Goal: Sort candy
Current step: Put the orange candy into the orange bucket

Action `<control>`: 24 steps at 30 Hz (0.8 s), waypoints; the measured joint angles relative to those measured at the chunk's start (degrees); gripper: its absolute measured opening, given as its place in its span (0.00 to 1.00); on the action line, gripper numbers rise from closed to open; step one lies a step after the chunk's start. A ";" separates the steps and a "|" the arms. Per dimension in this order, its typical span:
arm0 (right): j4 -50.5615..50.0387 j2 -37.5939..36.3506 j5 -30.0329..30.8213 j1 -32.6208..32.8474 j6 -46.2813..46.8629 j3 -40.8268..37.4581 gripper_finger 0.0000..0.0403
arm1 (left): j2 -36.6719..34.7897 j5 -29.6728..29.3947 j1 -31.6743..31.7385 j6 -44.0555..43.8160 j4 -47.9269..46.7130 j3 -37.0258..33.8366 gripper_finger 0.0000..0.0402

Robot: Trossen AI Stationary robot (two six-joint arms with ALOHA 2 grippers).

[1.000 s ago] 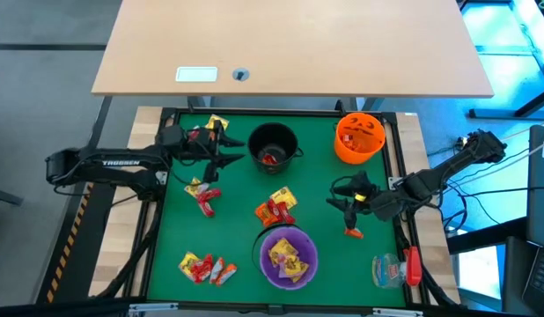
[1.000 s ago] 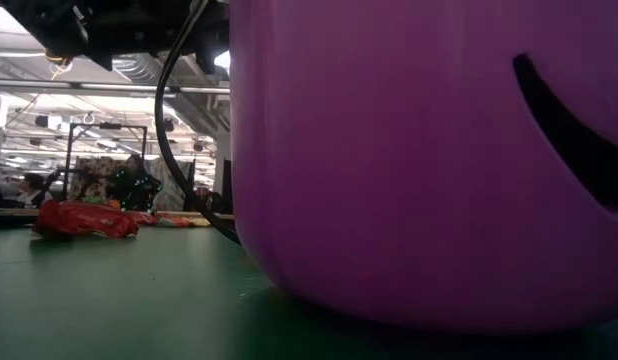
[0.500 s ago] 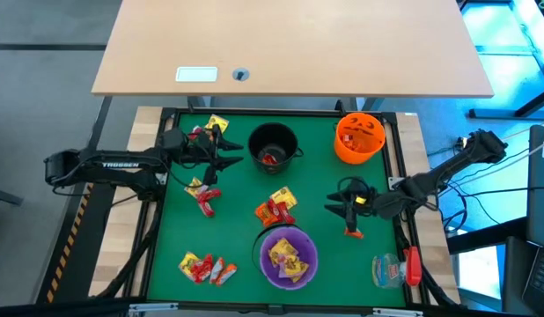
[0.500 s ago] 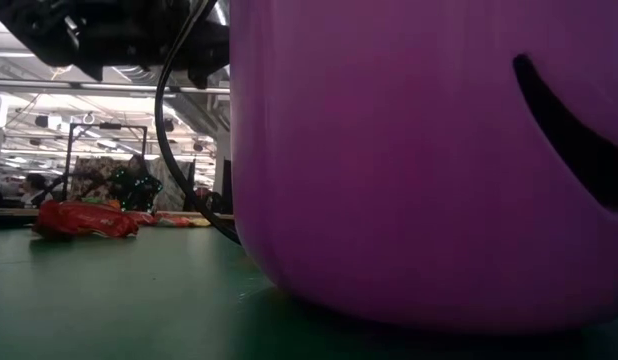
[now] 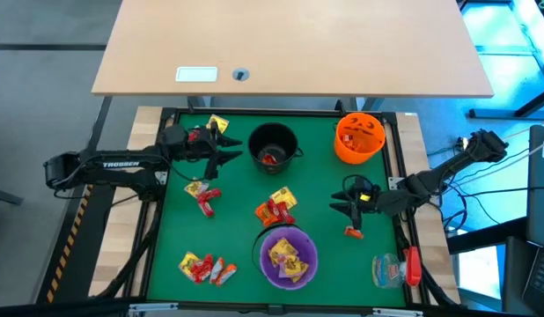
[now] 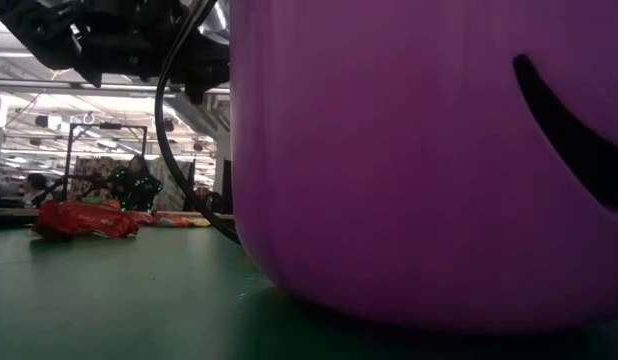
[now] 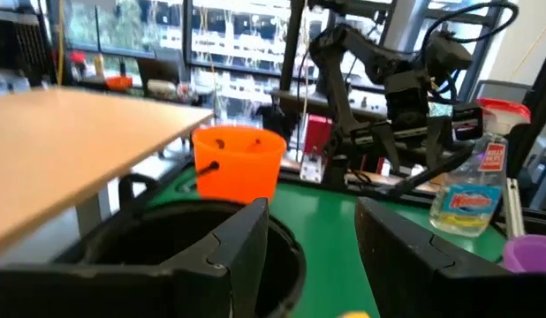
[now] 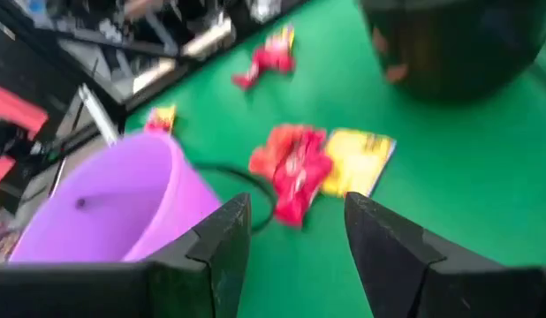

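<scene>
Over the last second the right gripper [image 5: 345,204], fingers spread and empty, is lowering and drifting a little away from the purple bowl [image 5: 289,255], leaving an orange candy [image 5: 352,232] lying on the mat beside that bowl. The left gripper [image 5: 230,148], also spread with nothing between its fingers, is hovering far beyond the purple bowl beside the black bowl [image 5: 273,146]. No sweet is being carried, so sorting is pausing between picks; other candy is lying scattered around the purple bowl.

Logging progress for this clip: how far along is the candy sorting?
Partly done. The purple bowl, black bowl and orange bowl each hold some candy. Neither the left gripper nor the right gripper, both open, holds anything. Loose candy lies on the green mat.
</scene>
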 joint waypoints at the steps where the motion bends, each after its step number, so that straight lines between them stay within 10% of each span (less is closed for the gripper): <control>1: -1.23 0.39 -1.39 0.00 1.01 0.01 0.45 | 0.00 0.02 -0.30 -0.21 -0.76 0.00 0.40; 24: -25.31 5.17 -31.10 0.03 19.15 6.28 0.53 | 0.04 -0.59 -4.81 0.78 -5.16 0.00 0.40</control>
